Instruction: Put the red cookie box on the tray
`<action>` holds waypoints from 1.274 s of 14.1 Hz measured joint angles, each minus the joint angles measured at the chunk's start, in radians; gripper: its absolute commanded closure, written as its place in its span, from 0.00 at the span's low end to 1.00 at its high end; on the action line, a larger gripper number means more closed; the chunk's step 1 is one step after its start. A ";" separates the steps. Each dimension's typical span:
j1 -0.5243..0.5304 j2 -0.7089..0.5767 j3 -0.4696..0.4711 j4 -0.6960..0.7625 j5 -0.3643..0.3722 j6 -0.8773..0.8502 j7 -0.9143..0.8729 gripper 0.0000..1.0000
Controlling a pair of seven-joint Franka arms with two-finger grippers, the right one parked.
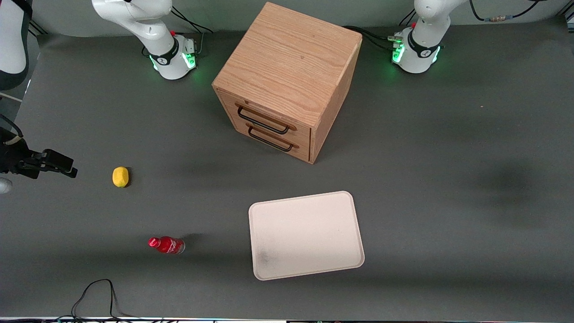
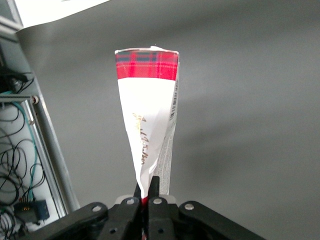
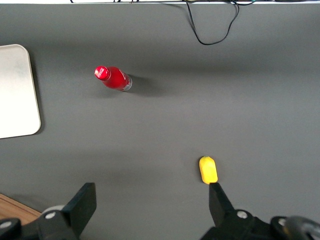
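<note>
Above the grey table (image 2: 250,100), the gripper (image 2: 145,192) clamps the red cookie box (image 2: 147,115).

Evenly lit from overhead, sharp throughout; soft blurred shadows near the wooden cabinet (image 1: 287,80); mild glare on the tray (image 1: 306,235).

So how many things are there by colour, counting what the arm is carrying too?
Red: 2, the red cookie box clamped in the gripper, lifted clear of the table, and the small red bottle
Yellow: 1, the lemon
Cream: 1, the tray
Wood brown: 1, the drawer cabinet
Total: 5
</note>
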 measured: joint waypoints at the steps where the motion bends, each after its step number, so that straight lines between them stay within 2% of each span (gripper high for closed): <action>1: 0.001 -0.023 0.007 0.000 -0.001 -0.021 -0.031 1.00; 10: -0.013 -0.161 0.013 -0.001 -0.007 -0.144 -0.342 1.00; 15: -0.052 -0.163 0.010 -0.014 -0.011 -0.156 -0.373 1.00; 18: -0.142 -0.165 0.007 -0.019 -0.032 -0.176 -0.381 1.00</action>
